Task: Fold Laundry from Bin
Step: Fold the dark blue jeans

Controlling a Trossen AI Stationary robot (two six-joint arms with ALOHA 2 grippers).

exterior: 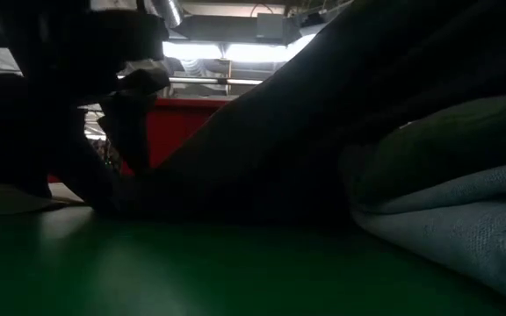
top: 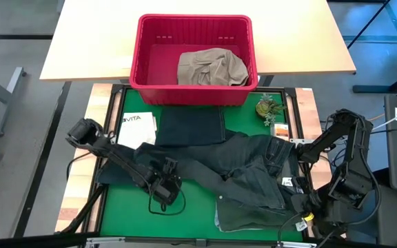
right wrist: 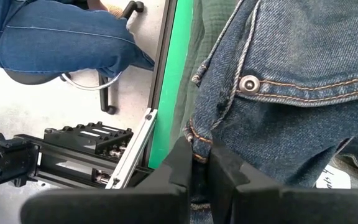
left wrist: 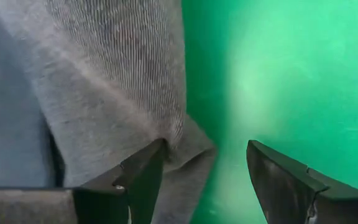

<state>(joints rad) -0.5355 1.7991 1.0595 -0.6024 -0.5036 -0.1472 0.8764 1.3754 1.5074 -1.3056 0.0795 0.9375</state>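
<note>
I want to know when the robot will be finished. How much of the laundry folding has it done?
Done: a dark piece lies folded flat by the bin.

In hand: the jeans are spread on the green mat; the right gripper pinches their waistband, and the left gripper is open at a leg.

Left: a khaki garment waits in the bin.
</note>
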